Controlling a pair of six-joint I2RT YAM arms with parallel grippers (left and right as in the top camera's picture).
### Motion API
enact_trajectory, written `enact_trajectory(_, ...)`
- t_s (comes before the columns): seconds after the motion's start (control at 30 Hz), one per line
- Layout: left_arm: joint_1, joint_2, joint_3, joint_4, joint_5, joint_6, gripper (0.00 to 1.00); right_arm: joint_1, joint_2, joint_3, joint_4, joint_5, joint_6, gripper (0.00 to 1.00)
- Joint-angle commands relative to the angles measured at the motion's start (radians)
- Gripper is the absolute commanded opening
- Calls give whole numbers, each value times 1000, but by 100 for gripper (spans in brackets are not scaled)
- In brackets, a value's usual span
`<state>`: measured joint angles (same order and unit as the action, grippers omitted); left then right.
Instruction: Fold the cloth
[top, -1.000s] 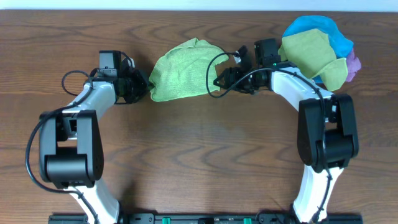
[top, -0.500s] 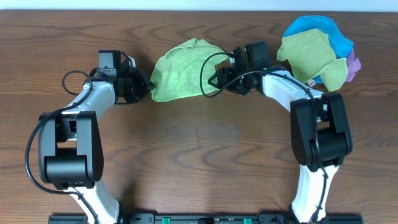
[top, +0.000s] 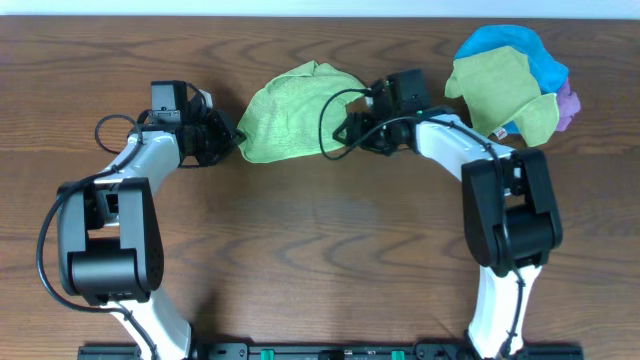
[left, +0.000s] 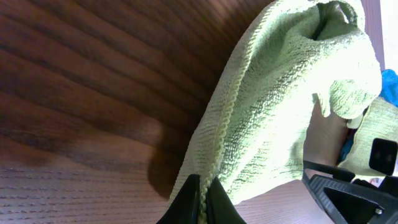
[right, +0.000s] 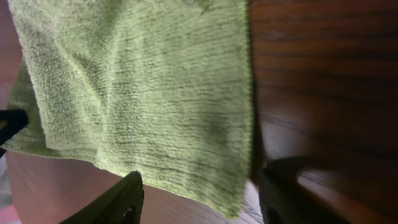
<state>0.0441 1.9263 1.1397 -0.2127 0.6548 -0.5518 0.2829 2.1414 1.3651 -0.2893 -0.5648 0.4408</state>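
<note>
The lime-green cloth lies bunched on the wooden table at the back centre. My left gripper sits at its left corner, shut on the cloth's hem. From there the cloth stretches away in folds in the left wrist view. My right gripper is at the cloth's right edge and stands open. In the right wrist view the cloth hangs down, with its lower right corner between the two spread fingers. The right gripper straddles that corner without pinching it.
A pile of other cloths sits at the back right: a duller olive-green one, a blue one and a bit of purple. The table's far edge runs just behind the cloths.
My right gripper has moved slightly left at the lime-green cloth's right edge. My left gripper has barely moved, still holding the hem.
</note>
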Motion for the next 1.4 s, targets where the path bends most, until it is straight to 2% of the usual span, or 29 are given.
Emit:
enact_trajectory(0.0,3,-25,8,-3,20,13,6,38,77,-7,6,42,8,56)
enact_trajectory(0.03,3,-25,8,-3,20,13,6,42,87,-7,14,44,8,54)
enact_trajectory(0.1,3,-25,8,-3,21,14,6,44,99,-7,20,59,8,40)
enact_trajectory(0.2,3,-25,8,-3,23,14,5,39,95,-6,18,111,-10,1)
enact_trajectory(0.37,4,-25,11,18,82,14,6,-1,45,-4,2,116,-47,1)
enact_trajectory(0.5,4,-42,26,19,106,14,6,-36,-63,-4,-30,117,-109,1)
enact_trajectory(0.63,3,-138,38,19,103,33,6,-51,-219,-4,-89,120,-178,1)
enact_trajectory(0.8,2,-285,40,10,101,30,5,-40,-371,-4,-127,116,-188,1)
enact_trajectory(1.03,2,-447,40,2,97,-54,6,-29,-571,-4,-126,121,-188,1)
enact_trajectory(1.37,1,-554,40,13,97,-150,6,-37,-687,-4,-156,124,-195,1)
